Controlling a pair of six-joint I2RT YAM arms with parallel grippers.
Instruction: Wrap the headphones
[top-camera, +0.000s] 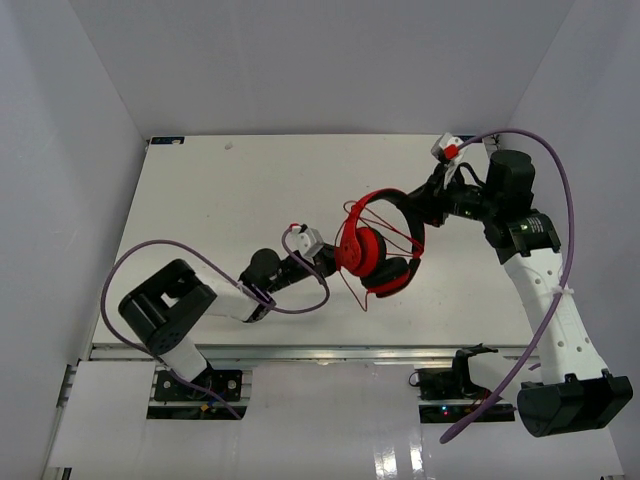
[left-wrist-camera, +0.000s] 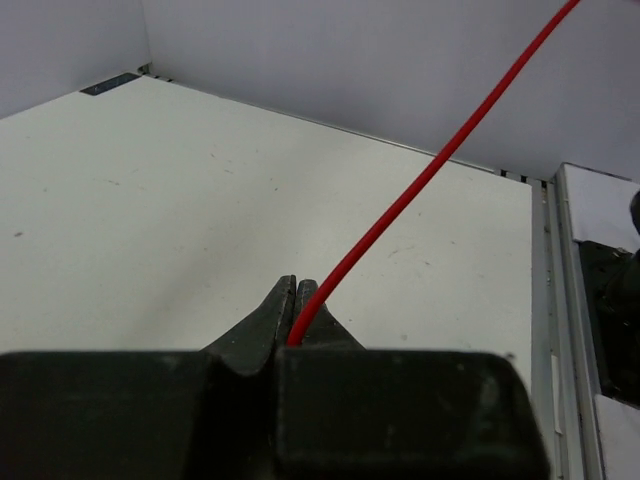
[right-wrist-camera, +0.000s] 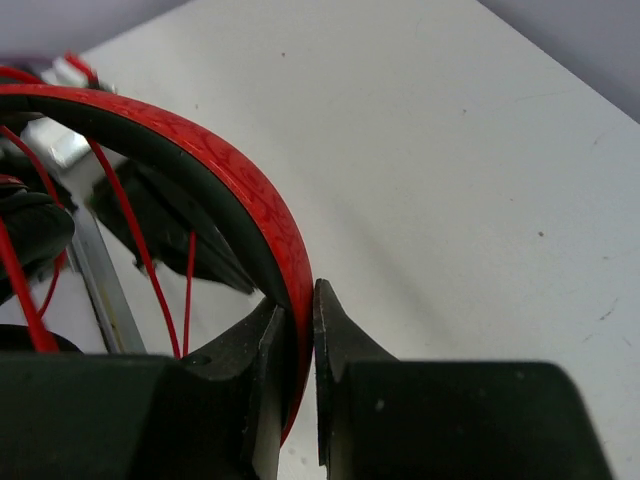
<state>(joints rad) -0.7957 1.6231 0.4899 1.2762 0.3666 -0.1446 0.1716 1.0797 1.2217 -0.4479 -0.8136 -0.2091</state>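
Note:
The red headphones are held up over the middle of the white table, ear cups low, black-lined headband arching to the right. My right gripper is shut on the headband, which passes between its jaws. The thin red cable crosses the headband in several strands and loops below the cups. My left gripper is just left of the ear cups and is shut on the cable, which runs up and to the right from its closed fingertips.
Thick purple robot cables loop beside the left arm and arc over the right arm. White walls close the table on three sides. A metal rail runs along the near edge.

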